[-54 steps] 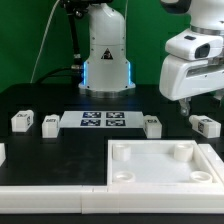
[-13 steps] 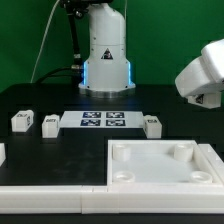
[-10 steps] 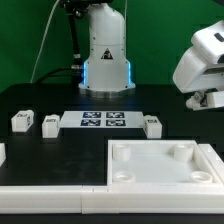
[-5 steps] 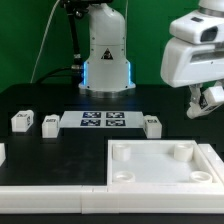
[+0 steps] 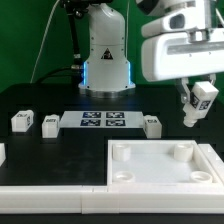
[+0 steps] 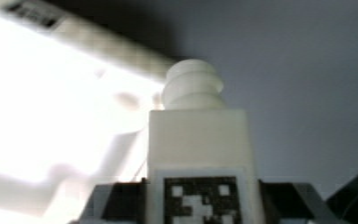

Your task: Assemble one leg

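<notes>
Table — black | centre: marker board | flanking it: three loose legs | front: white tray

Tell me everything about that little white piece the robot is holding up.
The leg is a small white plastic-looking block, pinched in the claw and held in the air, tilted, touching nothing else. A black-and-white square tag sits on its face near the grip; the wrist view shows a rounded peg at its free end. It hangs at the exterior view's right, well clear of the white tray.
</notes>
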Motion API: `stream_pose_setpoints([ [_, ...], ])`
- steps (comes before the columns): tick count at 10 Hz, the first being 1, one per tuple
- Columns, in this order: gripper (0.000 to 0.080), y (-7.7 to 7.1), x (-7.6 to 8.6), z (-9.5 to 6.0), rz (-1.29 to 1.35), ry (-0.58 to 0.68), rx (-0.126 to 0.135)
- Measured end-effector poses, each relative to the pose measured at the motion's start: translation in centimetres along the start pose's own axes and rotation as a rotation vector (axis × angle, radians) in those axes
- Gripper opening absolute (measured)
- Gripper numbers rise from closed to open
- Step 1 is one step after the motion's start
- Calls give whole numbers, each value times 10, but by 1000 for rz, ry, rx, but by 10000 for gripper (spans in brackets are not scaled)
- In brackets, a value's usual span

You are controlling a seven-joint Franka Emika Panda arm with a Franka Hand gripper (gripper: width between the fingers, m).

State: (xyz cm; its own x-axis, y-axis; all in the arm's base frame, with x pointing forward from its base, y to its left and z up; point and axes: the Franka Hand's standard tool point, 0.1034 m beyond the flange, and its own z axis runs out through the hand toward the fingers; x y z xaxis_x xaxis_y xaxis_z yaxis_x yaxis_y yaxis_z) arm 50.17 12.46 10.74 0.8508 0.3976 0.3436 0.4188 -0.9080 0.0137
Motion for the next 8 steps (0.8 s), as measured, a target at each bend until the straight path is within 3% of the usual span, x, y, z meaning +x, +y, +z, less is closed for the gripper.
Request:
stream_pose_setpoints([
  [4,287,5,-1,1,-17,-33,4],
  [5,287,17,9,2,-40,-33,0],
  [8,287,50,58,3,-42,11,-10],
])
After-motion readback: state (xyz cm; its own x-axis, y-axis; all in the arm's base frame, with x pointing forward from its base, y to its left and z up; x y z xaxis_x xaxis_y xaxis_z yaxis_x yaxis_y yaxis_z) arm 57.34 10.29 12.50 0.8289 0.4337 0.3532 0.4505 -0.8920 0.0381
